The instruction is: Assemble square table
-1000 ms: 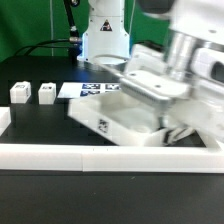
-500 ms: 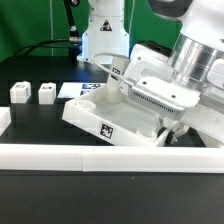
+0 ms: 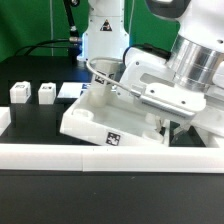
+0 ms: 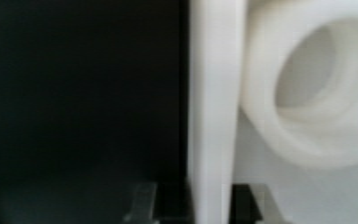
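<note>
The white square tabletop (image 3: 100,122) is tilted, its near corner with the black-and-white tag low by the front rail and its far side raised. My gripper (image 3: 166,126) is shut on the tabletop's rim at the exterior view's right. In the wrist view the thin rim (image 4: 217,100) runs between my dark fingers (image 4: 158,205), my gripper (image 4: 204,206) pinching it. A round corner socket (image 4: 327,90) sits right beside the rim. Two small white legs (image 3: 19,92) (image 3: 46,93) stand apart on the black table at the exterior view's left.
A long low white border rail (image 3: 100,157) runs along the table's front, with a short white piece (image 3: 4,120) at its left end. The marker board (image 3: 75,90) lies behind the tabletop, partly hidden. The robot's white base (image 3: 105,40) stands at the back.
The held tabletop has swung, and is now held slightly lower. The arm moved with it; the two legs stayed put.
</note>
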`<state>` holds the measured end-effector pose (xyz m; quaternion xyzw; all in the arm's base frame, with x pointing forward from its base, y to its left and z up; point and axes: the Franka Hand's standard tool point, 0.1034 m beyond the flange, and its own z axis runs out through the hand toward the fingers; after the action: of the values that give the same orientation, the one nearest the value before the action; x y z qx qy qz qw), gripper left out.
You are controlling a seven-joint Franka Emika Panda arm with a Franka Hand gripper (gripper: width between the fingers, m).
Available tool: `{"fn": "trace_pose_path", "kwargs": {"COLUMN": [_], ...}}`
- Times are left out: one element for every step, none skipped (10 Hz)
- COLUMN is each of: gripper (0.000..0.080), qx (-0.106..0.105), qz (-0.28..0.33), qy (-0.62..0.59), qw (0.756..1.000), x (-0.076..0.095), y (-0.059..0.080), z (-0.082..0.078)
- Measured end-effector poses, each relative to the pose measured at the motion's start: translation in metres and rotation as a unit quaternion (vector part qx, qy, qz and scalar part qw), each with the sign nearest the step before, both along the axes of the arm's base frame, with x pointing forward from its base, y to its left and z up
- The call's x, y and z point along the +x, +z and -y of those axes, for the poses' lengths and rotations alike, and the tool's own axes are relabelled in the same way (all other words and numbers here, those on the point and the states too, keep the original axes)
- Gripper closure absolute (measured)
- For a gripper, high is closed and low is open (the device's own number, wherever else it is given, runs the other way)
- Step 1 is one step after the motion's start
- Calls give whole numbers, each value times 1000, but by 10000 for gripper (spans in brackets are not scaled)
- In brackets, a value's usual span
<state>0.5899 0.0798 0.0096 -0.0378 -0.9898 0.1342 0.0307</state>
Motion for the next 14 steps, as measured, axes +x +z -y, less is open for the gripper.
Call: {"fn": "trace_pose_path", "kwargs": {"gripper": [736, 733, 722, 722, 718, 718, 716, 716, 717, 716, 716, 717, 717, 717], "qx": [9, 17, 29, 34, 34, 31, 28, 22, 22, 22, 22, 20, 16, 11], "qz": [-16, -44, -59, -67, -76, -76, -75, -77, -77, -77, -77, -75, -69, -73], "qy": [49, 100, 129, 143, 152, 133, 112, 92, 92, 91, 90, 77, 48, 28], "qw": [999, 994, 990, 987, 985, 988, 991, 992, 993, 993, 993, 994, 996, 997], "x": [0, -5, -6, -8, -11, -12, -13, -16, -16, -16, -16, -17, -19, -22], "y": [2, 3, 2, 2, 2, 2, 1, -1, -1, -1, -1, -1, -1, -1], "z": [-5, -8, -6, -4, -3, -4, -4, -1, 0, 0, 1, -1, -7, -21]}}
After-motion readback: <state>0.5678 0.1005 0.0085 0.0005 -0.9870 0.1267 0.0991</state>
